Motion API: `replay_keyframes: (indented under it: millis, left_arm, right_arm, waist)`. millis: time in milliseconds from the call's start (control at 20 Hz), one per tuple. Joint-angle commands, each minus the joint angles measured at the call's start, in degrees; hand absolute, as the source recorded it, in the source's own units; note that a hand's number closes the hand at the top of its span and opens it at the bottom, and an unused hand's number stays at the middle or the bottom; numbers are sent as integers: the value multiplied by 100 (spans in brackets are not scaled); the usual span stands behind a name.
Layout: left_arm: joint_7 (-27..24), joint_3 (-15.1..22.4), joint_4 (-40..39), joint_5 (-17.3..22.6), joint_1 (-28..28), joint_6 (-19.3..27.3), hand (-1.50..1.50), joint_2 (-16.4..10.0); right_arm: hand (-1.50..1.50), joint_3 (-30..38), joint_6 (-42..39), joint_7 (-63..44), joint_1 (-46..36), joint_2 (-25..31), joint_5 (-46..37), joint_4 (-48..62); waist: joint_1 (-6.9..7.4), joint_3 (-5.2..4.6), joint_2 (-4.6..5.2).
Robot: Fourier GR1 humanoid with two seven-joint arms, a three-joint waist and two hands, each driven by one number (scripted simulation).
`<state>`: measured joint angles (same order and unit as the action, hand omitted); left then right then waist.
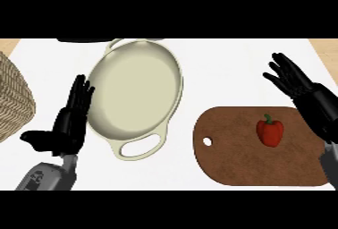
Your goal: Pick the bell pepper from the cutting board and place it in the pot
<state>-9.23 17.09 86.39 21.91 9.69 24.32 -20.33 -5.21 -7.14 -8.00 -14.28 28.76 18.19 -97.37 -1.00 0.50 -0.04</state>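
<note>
A red bell pepper (271, 132) with a green stem lies on the right part of a brown cutting board (234, 156) at the lower right. A cream pot (113, 138) with two loop handles sits left of the board, nothing inside it. My right hand (305, 91) is open, fingers straight, just right of and above the pepper, not touching it. At the left of the pot, my left hand (69, 118) rests open with fingers up.
A woven basket (13, 100) stands at the left edge. A dark object (82, 40) shows partly at the top edge behind the pot. The white counter (224, 67) spreads between the pot and my right hand.
</note>
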Motion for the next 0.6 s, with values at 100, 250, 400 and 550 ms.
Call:
replay_keyframes:
  millis: [100, 250, 400, 550]
  left_arm:
    - [335, -291, -362, -255, -412, 93, 0, -712]
    - [515, -424, -660, -538, -913, 270, 0, -1295]
    - [601, -325, -689, -423, -1102, 150, 0, -1224]
    - [728, -355, -596, -405, -1055, 49, 0, -1371]
  right_arm:
    - [150, 951, 1098, 758, 1198, -493, -102, 222]
    - [150, 1934, 1755, 1089, 1854, -775, 224, 648]
    - [-150, 2439, 3090, 1843, 1903, -123, -1563, 584]
    - [-150, 2281, 3873, 3128, 2495, -1126, -1964, 312]
  waist:
    - [-177, -23, -10]
    - [-442, 30, -27]
    - [-572, -18, -54]
    - [-392, -9, -64]
